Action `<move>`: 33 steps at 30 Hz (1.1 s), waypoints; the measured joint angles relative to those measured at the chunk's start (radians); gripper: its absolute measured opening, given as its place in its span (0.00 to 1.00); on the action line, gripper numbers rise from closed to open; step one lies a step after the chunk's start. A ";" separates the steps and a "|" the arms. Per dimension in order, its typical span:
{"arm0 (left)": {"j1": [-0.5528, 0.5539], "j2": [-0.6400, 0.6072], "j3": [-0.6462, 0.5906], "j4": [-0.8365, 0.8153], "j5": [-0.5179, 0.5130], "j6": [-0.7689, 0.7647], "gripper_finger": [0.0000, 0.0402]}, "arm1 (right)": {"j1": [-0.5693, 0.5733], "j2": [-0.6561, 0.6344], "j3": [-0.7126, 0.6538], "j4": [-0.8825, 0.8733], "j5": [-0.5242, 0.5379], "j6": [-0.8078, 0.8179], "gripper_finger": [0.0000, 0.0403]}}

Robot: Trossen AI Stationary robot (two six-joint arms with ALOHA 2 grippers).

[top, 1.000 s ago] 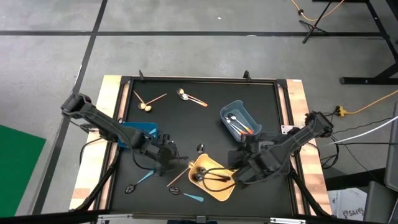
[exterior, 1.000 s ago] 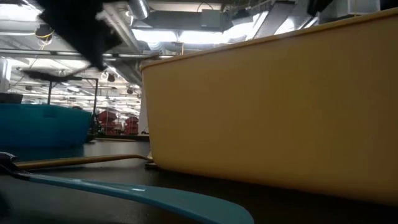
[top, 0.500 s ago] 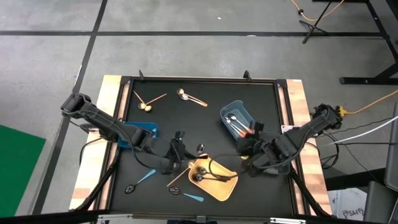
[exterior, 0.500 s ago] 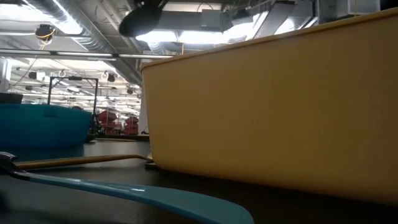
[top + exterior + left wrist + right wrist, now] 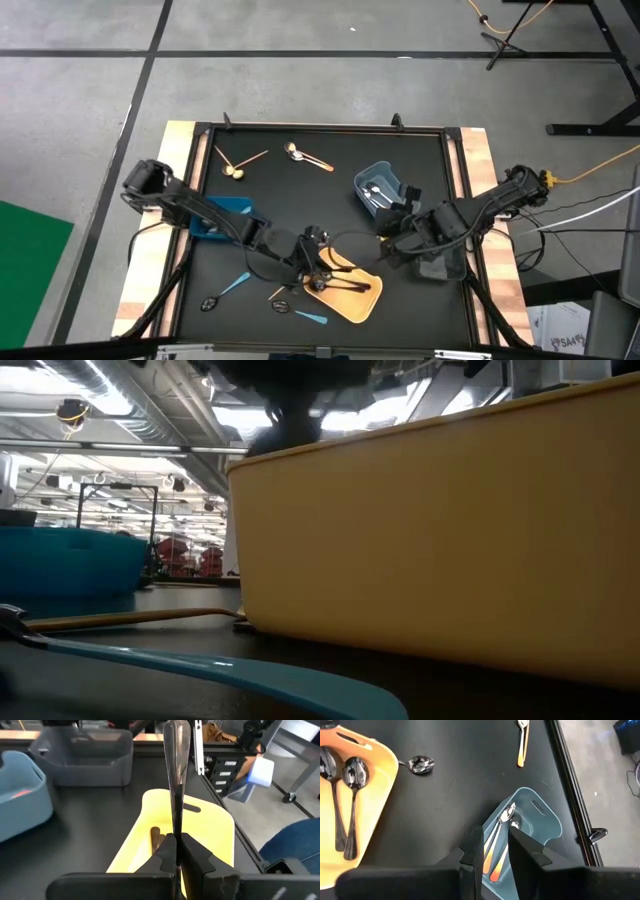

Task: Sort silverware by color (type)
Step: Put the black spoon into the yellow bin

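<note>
Over the yellow bin [image 5: 215, 827], the left hand [image 5: 176, 851] pinches a black spoon [image 5: 176, 780] — handle pointing away, lengthwise.

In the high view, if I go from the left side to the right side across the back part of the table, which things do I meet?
Tan spoons → orange-handled spoon → light-blue bin holding orange-handled spoons, then the right gripper just in front of it. The left gripper lies nearer, over the yellow bin, shut on a black spoon.
</note>
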 joint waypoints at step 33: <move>-0.002 0.165 0.000 0.249 0.063 -0.086 0.01 | -0.008 0.001 0.000 0.062 -0.006 -0.035 0.19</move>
